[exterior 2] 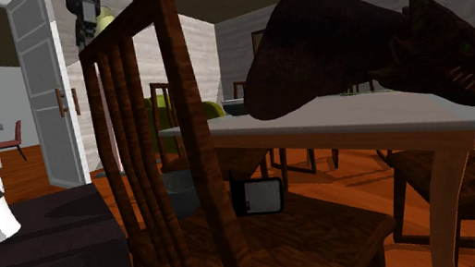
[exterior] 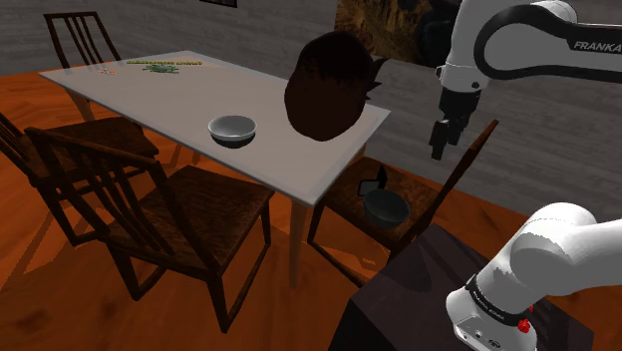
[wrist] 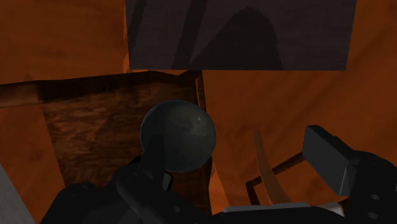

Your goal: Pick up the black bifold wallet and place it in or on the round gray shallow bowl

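The chair back [exterior 2: 164, 118] stands nearest, and behind it the black wallet [exterior 2: 257, 195] stands on edge on the chair seat [exterior 2: 323, 238], just beside a dark gray bowl [exterior: 385, 207].

The tool [exterior: 437, 150] hangs high over that chair near its back rail, fingers spread wide and holding nothing. The step in hand looks like the approach to the pick, and the wallet is not yet grasped. The next move calls for crossing over the seat and descending to straddle the thin upright wallet, clear of the rail and the bowl. A paler gray bowl [exterior: 231, 128] sits on the tabletop [exterior: 130, 95] near a large dark figure [exterior: 329, 85]. Which bowl is meant cannot be told, though the chair's one is nearer.
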Robot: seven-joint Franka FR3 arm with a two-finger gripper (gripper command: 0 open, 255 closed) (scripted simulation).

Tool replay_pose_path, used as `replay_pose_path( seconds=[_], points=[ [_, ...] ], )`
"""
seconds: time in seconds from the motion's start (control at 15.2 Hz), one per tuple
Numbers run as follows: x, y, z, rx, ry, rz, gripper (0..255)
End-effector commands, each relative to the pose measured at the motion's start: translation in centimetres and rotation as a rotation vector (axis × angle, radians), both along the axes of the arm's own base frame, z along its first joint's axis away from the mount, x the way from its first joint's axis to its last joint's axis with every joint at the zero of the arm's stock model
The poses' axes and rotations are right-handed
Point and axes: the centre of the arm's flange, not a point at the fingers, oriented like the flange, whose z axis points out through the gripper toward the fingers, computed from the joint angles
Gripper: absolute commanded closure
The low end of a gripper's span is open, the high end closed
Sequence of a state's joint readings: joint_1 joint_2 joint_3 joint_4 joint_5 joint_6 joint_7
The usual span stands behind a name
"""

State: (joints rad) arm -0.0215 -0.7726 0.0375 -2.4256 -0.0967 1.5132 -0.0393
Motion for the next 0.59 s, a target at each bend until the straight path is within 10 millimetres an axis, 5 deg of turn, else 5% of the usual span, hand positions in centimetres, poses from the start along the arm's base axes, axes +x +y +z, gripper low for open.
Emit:
replay_pose_path(
  seconds=[0.0,0.53],
  points=[
    [0.0,0.0,0.0,0.0,0.0,0.0,0],
    [6.2,-4.5,-7.4,0.02,-0.029,-0.179,0]
  ],
)
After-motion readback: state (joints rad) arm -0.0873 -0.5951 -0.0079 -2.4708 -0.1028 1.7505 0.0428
